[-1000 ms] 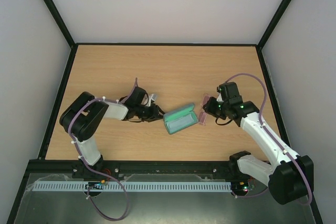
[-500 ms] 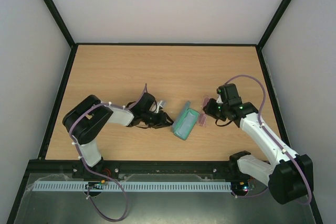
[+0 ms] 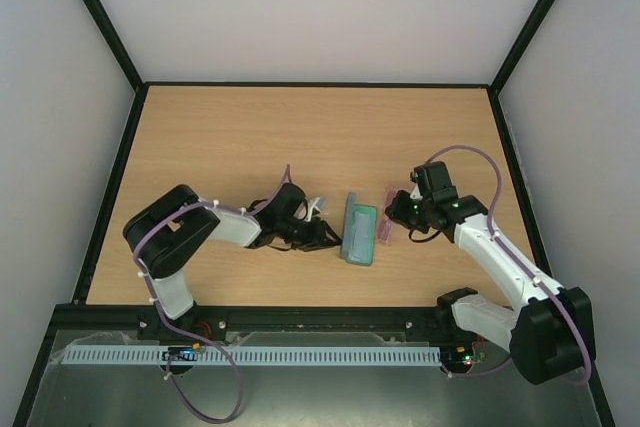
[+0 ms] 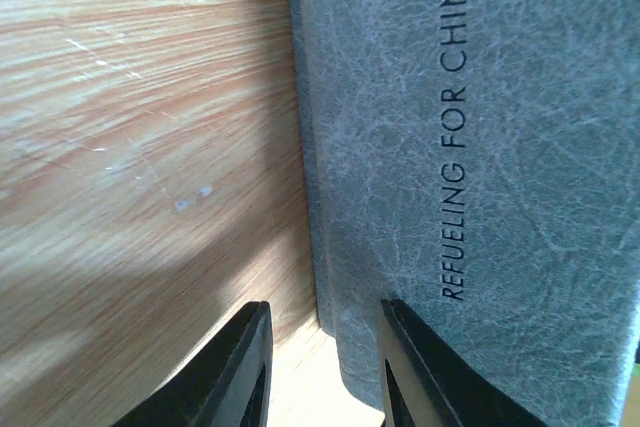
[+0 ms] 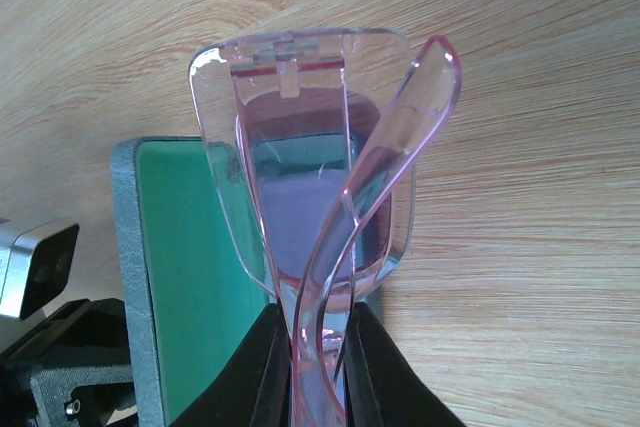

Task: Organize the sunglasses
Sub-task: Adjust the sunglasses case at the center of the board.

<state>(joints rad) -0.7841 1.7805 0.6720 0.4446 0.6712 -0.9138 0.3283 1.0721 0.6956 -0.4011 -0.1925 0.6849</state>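
The sunglasses (image 3: 387, 217), folded, with a pink translucent frame, are pinched in my right gripper (image 3: 397, 215), just right of the case. In the right wrist view the gripper (image 5: 318, 372) is shut on their frame (image 5: 300, 177), lenses pointing away, held over the case's right edge. The grey-blue case (image 3: 358, 234) lies open on the table, its green lining (image 5: 190, 277) facing up. My left gripper (image 3: 327, 238) is at the case's left side. In the left wrist view the gripper (image 4: 322, 372) is open, and the case's grey outer edge (image 4: 480, 147) sits by its right finger (image 4: 410, 377).
The wooden table (image 3: 300, 137) is bounded by black rails, with white walls around it. The two grippers stand close together, with only the case between them. The left gripper's body shows at the lower left of the right wrist view (image 5: 45, 347).
My left gripper moved right against the case, and the case turned from slanted to nearly upright in the top view. The right gripper with the sunglasses barely moved.
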